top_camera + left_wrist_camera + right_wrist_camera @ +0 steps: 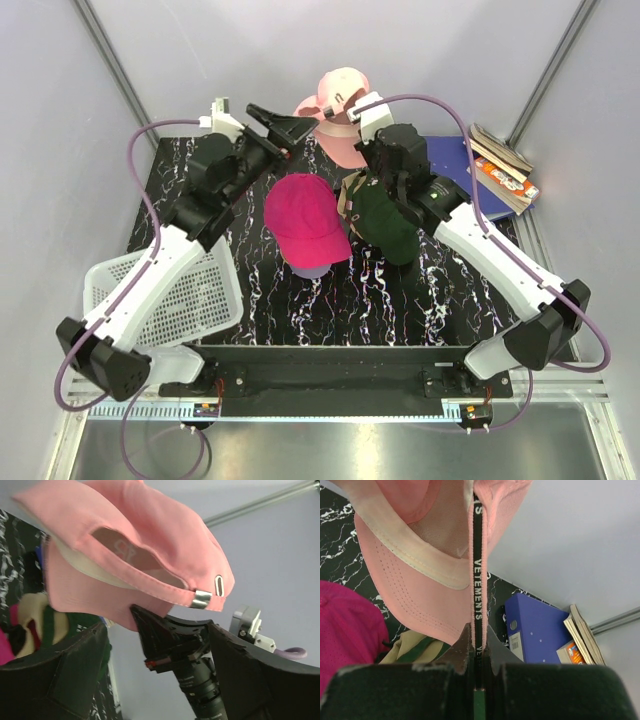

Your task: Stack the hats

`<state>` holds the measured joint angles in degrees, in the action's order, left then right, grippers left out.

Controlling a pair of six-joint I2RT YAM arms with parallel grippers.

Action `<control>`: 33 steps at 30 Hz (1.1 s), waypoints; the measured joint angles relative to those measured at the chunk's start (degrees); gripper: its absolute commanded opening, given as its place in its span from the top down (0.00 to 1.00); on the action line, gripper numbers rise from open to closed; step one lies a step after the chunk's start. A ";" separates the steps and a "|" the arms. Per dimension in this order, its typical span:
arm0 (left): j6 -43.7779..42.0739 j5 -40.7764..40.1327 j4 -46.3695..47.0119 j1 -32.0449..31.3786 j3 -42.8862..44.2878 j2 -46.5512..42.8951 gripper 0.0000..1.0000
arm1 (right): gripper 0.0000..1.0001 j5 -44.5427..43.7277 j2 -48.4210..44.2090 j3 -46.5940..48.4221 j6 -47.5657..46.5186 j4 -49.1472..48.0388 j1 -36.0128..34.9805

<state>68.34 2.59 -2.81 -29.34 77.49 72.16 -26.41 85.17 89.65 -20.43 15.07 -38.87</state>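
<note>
A light pink hat hangs in the air at the back of the mat. My right gripper is shut on its black-lined back strap, pinched between the jaws. My left gripper stands open just left of the pink hat, its fingers wide apart with nothing between them. A magenta hat lies mid-mat on a lavender one. A dark green hat rests over a tan hat under my right arm.
A white mesh basket sits at the mat's left near edge under my left arm. A blue binder and stacked books lie at the back right. Grey walls close in the back and sides.
</note>
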 measured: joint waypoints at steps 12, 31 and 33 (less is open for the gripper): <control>6.80 4.02 9.79 -1.60 3.61 6.60 0.07 | 1.00 0.02 0.68 0.00 0.22 2.03 -1.73; 6.69 4.26 12.61 0.26 7.69 10.40 1.00 | 0.93 0.44 -5.01 -11.91 -0.81 -6.21 -4.55; 5.57 5.29 13.46 1.14 9.20 10.73 1.00 | 0.75 0.59 -5.79 -12.55 -0.37 -7.43 -4.57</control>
<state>73.91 7.88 10.66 -28.21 86.70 82.89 -25.82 79.37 77.10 -20.80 7.64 -43.44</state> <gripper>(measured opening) 0.075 0.065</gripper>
